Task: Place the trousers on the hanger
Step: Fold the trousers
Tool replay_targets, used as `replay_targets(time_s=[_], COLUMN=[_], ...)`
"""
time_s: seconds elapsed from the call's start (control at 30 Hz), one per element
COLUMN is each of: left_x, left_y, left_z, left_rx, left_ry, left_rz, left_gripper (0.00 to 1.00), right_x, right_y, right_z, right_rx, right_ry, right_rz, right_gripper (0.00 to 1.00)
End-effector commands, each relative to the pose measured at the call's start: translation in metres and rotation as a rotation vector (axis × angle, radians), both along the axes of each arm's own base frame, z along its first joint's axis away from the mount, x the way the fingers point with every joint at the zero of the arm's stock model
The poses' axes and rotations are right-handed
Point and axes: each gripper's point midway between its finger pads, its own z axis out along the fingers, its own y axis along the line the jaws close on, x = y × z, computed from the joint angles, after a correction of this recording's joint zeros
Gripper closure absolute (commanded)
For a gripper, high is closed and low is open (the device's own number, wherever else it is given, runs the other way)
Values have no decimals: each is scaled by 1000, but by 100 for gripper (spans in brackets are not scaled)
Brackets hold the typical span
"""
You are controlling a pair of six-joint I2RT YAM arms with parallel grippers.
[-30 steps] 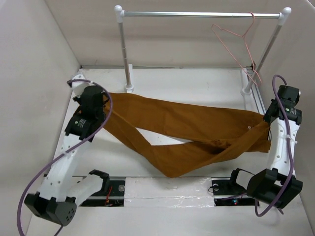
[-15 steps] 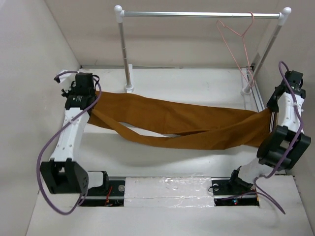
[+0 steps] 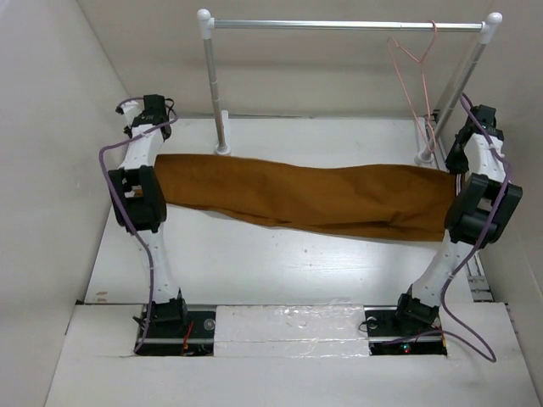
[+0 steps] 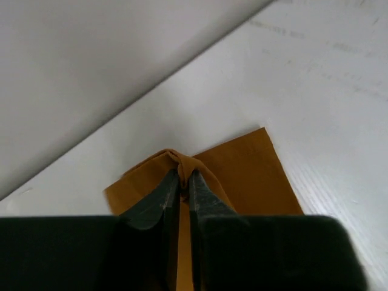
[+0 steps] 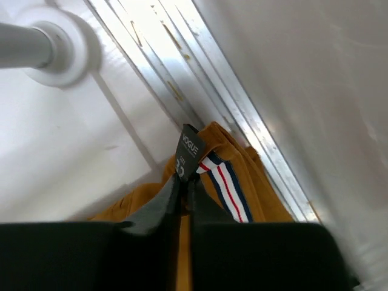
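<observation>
The rust-brown trousers [image 3: 305,195] hang stretched in the air between my two raised grippers, spanning left to right. My left gripper [image 3: 157,161] is shut on the leg-end cloth [image 4: 182,167], which bunches between its fingers. My right gripper [image 3: 458,174] is shut on the waistband [image 5: 242,182], where a dark size label [image 5: 189,151] and a striped lining [image 5: 225,185] show. The pink wire hanger [image 3: 416,76] hangs by its hook from the right end of the silver rail [image 3: 339,25], behind and above the trousers' right end.
The rail stands on two silver posts [image 3: 214,93] with round feet on the table [image 3: 280,263]; the right foot shows in the right wrist view [image 5: 57,48]. Cardboard walls [image 3: 51,170] close in left, right and back. A metal track [image 5: 182,79] runs along the right wall.
Both arms came down and moved toward the back, lowering the trousers and pulling them taut into a flat band. The hanger has swung slightly.
</observation>
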Motion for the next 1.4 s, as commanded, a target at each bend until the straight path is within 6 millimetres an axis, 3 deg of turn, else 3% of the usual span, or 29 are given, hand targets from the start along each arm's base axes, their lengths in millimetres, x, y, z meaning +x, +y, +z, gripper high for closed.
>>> replay_targets(time_s=[0.0,0.07,0.1,0.13,0.2,0.23,0.3,0.33,0.37,0.4,0.47,0.5,0.53,0.57,0.6,0.63,0.67,0.7,0.73,0.77,0.8,0.87,0.93,1.0,1.13,1.23,1.27,1.3,1.37], left_x=[2,7,7,9,9,4,-3,-17,-24,-33,-62,-88,-89,-95,-110,-111,-115,-114,-114,-112,-109,-105,-94,-84,-80,-75,-75,-74,-85], left_y=[3,11,14,14,15,14,12,10,7,8,-3,-13,-13,-18,-11,-21,-24,-29,-28,-30,-32,-32,-34,-30,-24,-17,-16,-16,-6], left_z=[-2,-13,-11,-2,14,32,50,66,67,73,69,59,59,48,35,25,13,2,-3,-8,-19,-29,-37,-44,-66,-72,-75,-78,-86], left_rx=[9,-28,-46,-50,-41,-40,-44,-44,-51,-62,-104,-158,-158,-197,-240,-336,-392,-456,-473,-493,-514,-545,-566,-568,-584,-570,-567,-569,-525], left_ry=[70,70,55,31,-2,-33,-83,-117,-127,-152,-192,-242,-243,-246,-266,-279,-281,-311,-312,-304,-275,-244,-231,-214,-149,-151,-145,-133,-76], left_rz=[-11,-41,-28,-26,-16,-12,-2,0,-2,2,-1,-19,-19,-37,-9,-43,-54,-82,-79,-81,-80,-83,-108,-112,-48,-16,-11,-7,49], left_gripper=[92,64,61,42,24,10,1,1,1,1,4,13,13,16,34,43,47,46,46,42,39,36,36,37,43,59,71,76,100], right_x=[31,38,40,40,40,40,37,30,26,22,6,-9,-8,-11,-17,-24,-25,-30,-32,-35,-39,-48,-52,-63,-81,-89,-93,-95,-101], right_y=[4,8,12,12,19,25,32,40,45,48,56,68,70,74,85,103,113,136,141,164,177,202,229,242,260,268,272,272,273], right_z=[35,36,36,36,39,41,60,52,57,77,75,86,86,90,107,91,93,91,102,88,96,88,92,82,65,62,60,57,48], right_rx=[-96,-111,-116,-116,-119,-123,-155,-144,-132,-147,-137,-139,-132,-127,-131,-108,-92,-59,-53,-14,-8,24,45,41,69,75,80,80,82], right_ry=[-89,-100,-92,-90,-88,-90,-132,-117,-136,-189,-202,-257,-261,-294,-350,-332,-369,-405,-439,-439,-477,-465,-491,-427,-376,-377,-373,-363,-332], right_rz=[36,50,70,70,94,108,144,160,171,174,180,193,200,209,235,275,273,336,355,410,442,521,621,711,774,799,811,812,822], right_gripper=[83,64,52,48,38,37,34,34,34,34,34,36,36,44,53,66,100,100,100,100,100,100,92,79,71,70,70,70,70])
